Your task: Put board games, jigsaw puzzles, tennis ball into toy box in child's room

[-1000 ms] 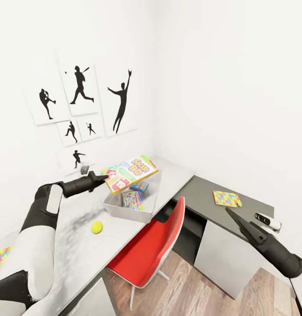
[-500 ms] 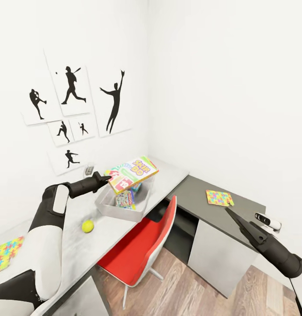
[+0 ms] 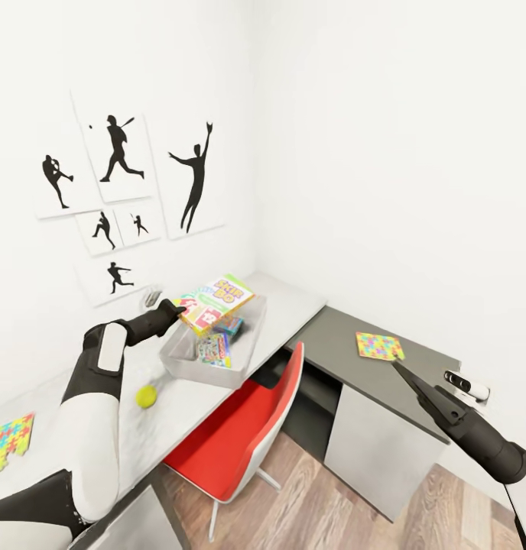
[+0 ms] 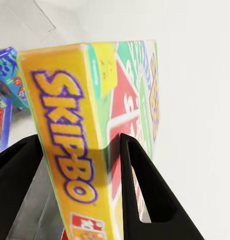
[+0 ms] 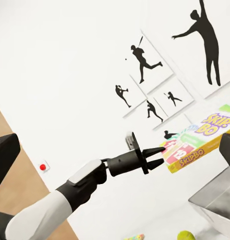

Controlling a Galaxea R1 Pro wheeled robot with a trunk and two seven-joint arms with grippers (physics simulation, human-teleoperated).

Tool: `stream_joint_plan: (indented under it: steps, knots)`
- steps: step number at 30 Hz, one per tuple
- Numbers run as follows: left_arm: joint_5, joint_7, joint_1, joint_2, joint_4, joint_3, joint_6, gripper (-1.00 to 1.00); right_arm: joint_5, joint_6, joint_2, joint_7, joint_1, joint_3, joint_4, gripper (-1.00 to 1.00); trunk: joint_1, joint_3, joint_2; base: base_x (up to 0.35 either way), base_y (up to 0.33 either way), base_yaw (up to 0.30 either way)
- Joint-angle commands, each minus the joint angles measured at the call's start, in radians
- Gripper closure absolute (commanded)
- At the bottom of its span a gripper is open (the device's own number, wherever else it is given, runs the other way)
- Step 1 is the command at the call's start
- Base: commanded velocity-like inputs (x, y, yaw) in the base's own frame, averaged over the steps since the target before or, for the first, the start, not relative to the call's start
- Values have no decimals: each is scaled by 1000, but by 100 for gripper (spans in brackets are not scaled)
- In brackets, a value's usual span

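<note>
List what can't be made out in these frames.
- Toy box contents: head view, the Skip-Bo box held over it by the left claw covers part of the inside.
- Right claw: head view, seen edge-on, open or shut unclear.
- Jigsaw puzzle at the desk's near end: cut off by the head view's edge.

The left gripper [image 5: 162, 155] pinches the Skip-Bo box [image 5: 202, 140] by one end, above the bin [image 5: 217, 202]; a ball [image 5: 186, 235] lies near the bin's corner.

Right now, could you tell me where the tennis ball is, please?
In the head view the tennis ball lies on the light grey table, at the left, just short of the toy box and beside the left arm.
</note>
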State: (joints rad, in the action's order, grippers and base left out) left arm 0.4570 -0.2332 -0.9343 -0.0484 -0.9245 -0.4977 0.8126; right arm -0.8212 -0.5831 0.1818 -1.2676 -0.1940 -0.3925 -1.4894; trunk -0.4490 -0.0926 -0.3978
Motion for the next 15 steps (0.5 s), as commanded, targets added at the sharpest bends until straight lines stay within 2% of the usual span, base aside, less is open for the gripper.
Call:
stream_joint_plan:
  steps: [1,6,10,15]
  knots:
    - [1,7,-2,-7,0,-6,0,100,-4,-9,0,-1,-1,0,0,-100,-1,-2,-2,216,75,0]
    - [2,43,-1,-30,-1,-7,-11,100,-4,-8,1,-1,-1,0,0,-100,-1,-2,-2,127,24,0]
    - [2,54,-1,-35,-1,-7,-15,100,-4,-8,0,-1,-1,0,1,-100,-1,-2,-2,50,4,0]
    - [2,56,-1,-36,-1,-7,-15,100,-4,-9,0,-1,0,0,1,-100,-1,-2,-2,230,-37,0]
